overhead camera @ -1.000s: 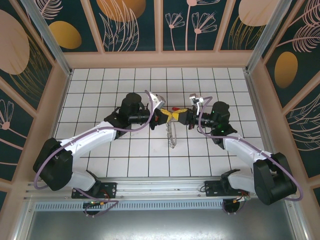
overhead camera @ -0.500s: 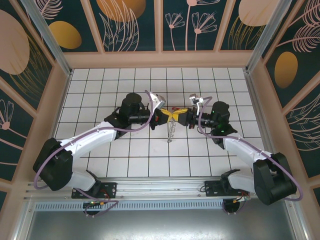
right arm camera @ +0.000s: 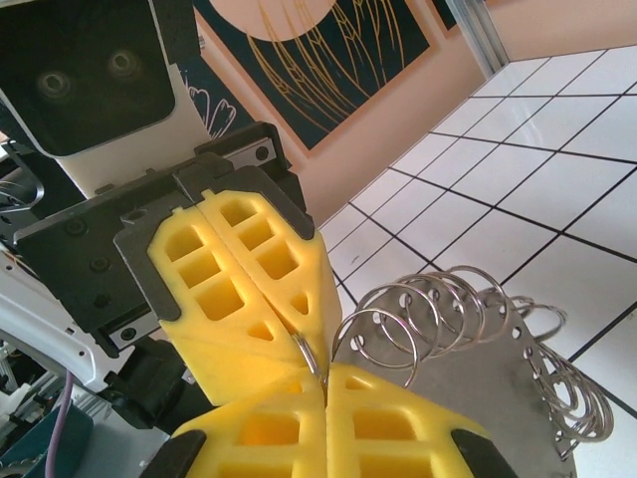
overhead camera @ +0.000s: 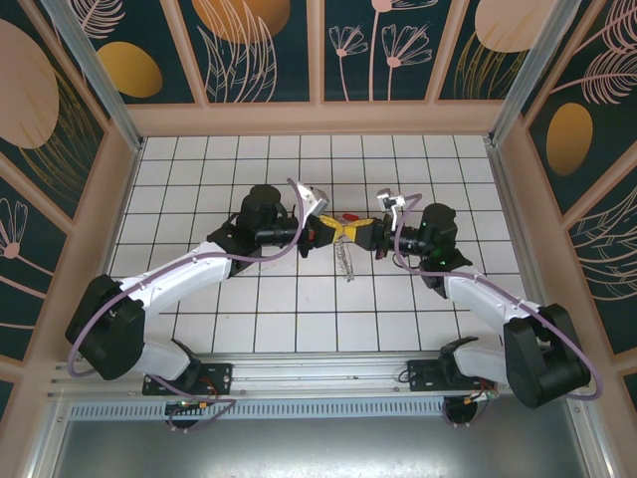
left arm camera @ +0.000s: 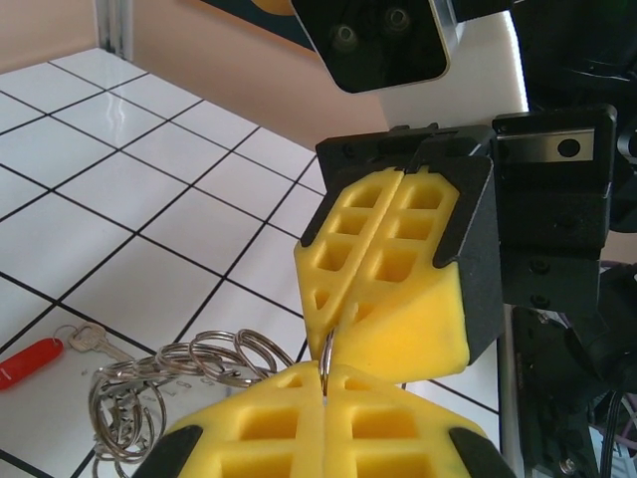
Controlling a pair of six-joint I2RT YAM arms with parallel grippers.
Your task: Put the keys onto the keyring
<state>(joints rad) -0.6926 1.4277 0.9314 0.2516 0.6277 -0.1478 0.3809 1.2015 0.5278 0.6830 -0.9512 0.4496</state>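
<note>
My two grippers meet tip to tip over the middle of the table, the left gripper (overhead camera: 333, 231) (left arm camera: 325, 370) and the right gripper (overhead camera: 360, 231) (right arm camera: 323, 383). Both are shut on the same thin metal ring, one small ring of the keyring (overhead camera: 345, 261). The rest of the keyring hangs below them: a flat grey metal plate with many small steel rings (left arm camera: 169, 373) (right arm camera: 468, 319) along its edges. A tiny silver key with a red tag (left arm camera: 30, 360) (overhead camera: 350, 216) lies loose on the tiles just beyond the grippers.
The white tiled table (overhead camera: 249, 159) is boxed in by peach walls (overhead camera: 318, 118) with metal posts at the corners (overhead camera: 508, 110). Both arm bases stand at the near edge (overhead camera: 179, 378).
The dangling part of the keyring has drawn up and swung slightly right; it reaches less far toward the near edge. Both arms have stayed almost still, tips together.
</note>
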